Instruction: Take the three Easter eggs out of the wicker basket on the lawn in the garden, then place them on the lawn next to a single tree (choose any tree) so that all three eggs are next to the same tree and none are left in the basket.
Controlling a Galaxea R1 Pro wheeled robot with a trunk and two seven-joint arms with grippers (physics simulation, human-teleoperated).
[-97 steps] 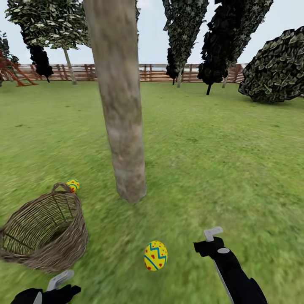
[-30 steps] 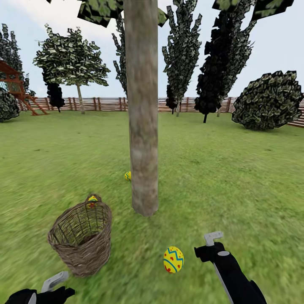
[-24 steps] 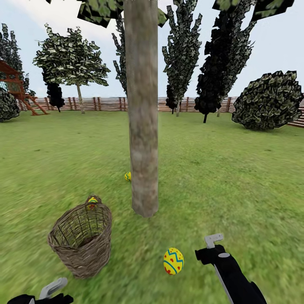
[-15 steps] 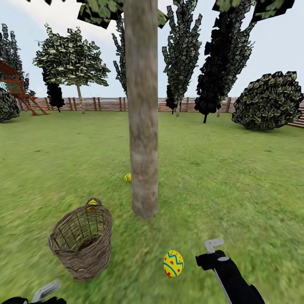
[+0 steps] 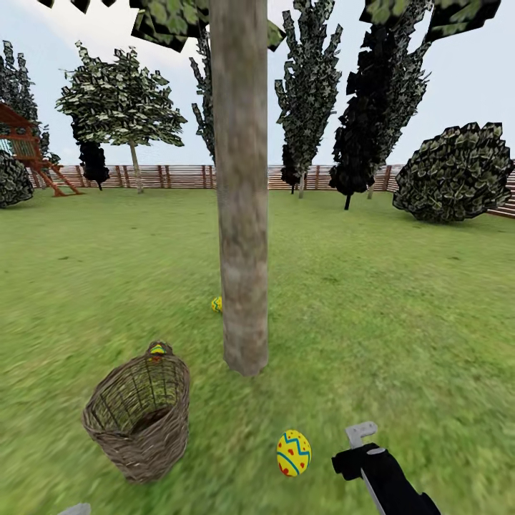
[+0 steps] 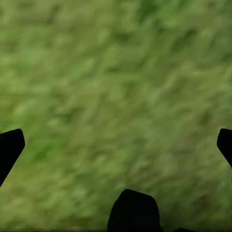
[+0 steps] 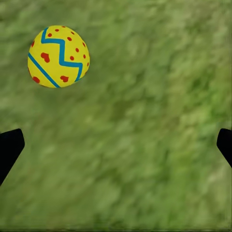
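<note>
Right pincer [image 5: 355, 434] apart, empty, above grass; egg [image 5: 293, 452] just beside it, near tree trunk [image 5: 243, 214]. Basket [image 5: 138, 415] beyond egg. Left pincer [image 6: 116, 140] apart.

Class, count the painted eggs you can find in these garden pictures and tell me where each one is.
3. One egg lies on the grass beside the right gripper; one peeks from behind the tree trunk; one shows behind the basket's far rim.

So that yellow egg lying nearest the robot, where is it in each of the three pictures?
Head view: the nearest egg lies on the grass low in the picture, just beside the right gripper.
Right wrist view: the same egg lies on the grass, ahead of the open fingers.
Left wrist view: not in it.
Shared landmark: the lawn.
</note>
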